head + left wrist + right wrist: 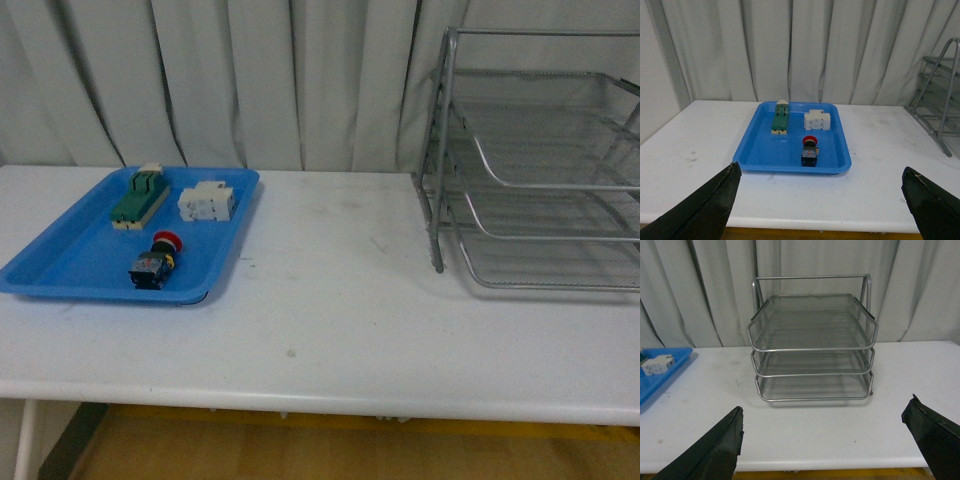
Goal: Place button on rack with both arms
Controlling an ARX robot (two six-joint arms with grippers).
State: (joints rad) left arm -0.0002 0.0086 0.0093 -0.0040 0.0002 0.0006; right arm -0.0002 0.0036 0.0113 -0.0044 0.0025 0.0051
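The button (155, 262) has a red round cap and a black body. It lies on its side near the front of the blue tray (70, 262) at the table's left. In the left wrist view the button (810, 150) sits well ahead of my open left gripper (820, 187), whose fingers hold nothing. The silver three-tier wire rack (540, 170) stands at the table's right. My right gripper (822, 425) is open and faces the rack (812, 347) from in front, some way off. Neither arm shows in the front view.
A green-topped block (139, 198) and a white block (208, 201) lie at the back of the blue tray. White curtains (250, 80) hang behind the white table (340, 300). The table's front edge (320, 400) is near the camera.
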